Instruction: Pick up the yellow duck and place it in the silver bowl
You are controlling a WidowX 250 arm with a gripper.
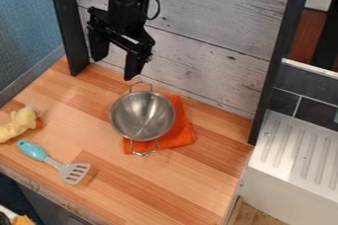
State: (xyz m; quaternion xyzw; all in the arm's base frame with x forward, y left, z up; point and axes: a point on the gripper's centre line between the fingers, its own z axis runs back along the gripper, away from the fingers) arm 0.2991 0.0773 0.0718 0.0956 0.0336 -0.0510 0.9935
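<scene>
The soft-looking yellow toy duck [23, 119] lies on the striped wooden counter [188, 184], at 9 o'clock from the bowl. Nearest to us, at 8 o'clock from the bowl, is the spatula with a turquoise handle and a grey slotted head [72, 171]. Then comes our duck. Its long way runs from about 8 o'clock to 2 o'clock, and an orange bit [39, 123] pokes out on its 3 o'clock side. We can't be sure if that is a beak or a foot. We think the duck is light and squishy, not slippery, and hard to break. We should hold it across its fat middle, one finger on each long side, with a gentle squeeze. Further on is the round shiny silver metal bowl [141, 120] with two wire handles, sitting on the bright orange cloth [182, 129]. Farthest, at 11 o'clock from the bowl, the black two-finger gripper [115, 68] hangs up high. We see its fingers wide apart with nothing in them.
</scene>
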